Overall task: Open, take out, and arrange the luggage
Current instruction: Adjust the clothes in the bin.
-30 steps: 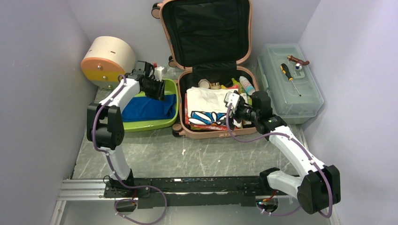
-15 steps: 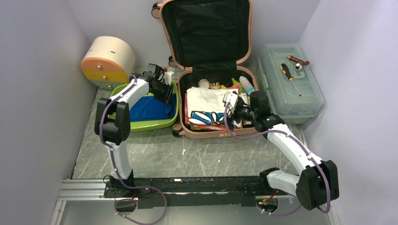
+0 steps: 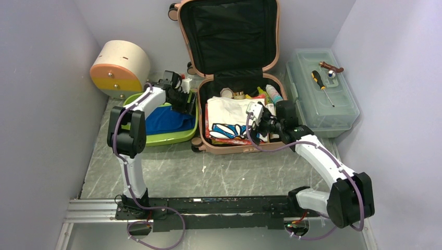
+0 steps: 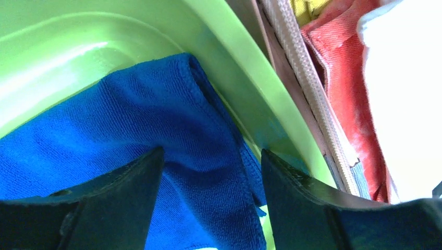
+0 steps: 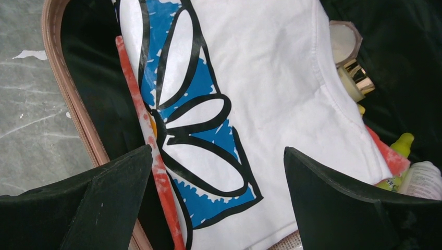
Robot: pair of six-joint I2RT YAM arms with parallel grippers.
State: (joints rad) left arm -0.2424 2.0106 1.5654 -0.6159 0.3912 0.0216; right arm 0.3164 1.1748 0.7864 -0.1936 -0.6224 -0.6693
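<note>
The left pincer point(image 4: 211, 156) stands open, its dark fingers spread just above a blue cloth point(image 4: 130, 120) lying in a lime-green tray point(image 4: 224, 62), with nothing clamped between them. The tray's right rim sits just beside the salmon-pink suitcase point(image 3: 224, 149). The right pincer point(image 5: 217, 153) is spread wide and empty, hovering over a folded white T-shirt point(image 5: 260, 67) printed with a blue, black-outlined flower, which lies on a red cloth point(image 5: 151, 156) in the suitcase's lower half. The suitcase lies open at the back middle of the grey marbled desk point(image 3: 224, 174), its black-lined lid upright. A translucent toolbox point(image 3: 339, 112) with a screwdriver point(image 3: 322, 86) on top stands to its right, a cream half-round box point(image 3: 122, 57) to the left
</note>
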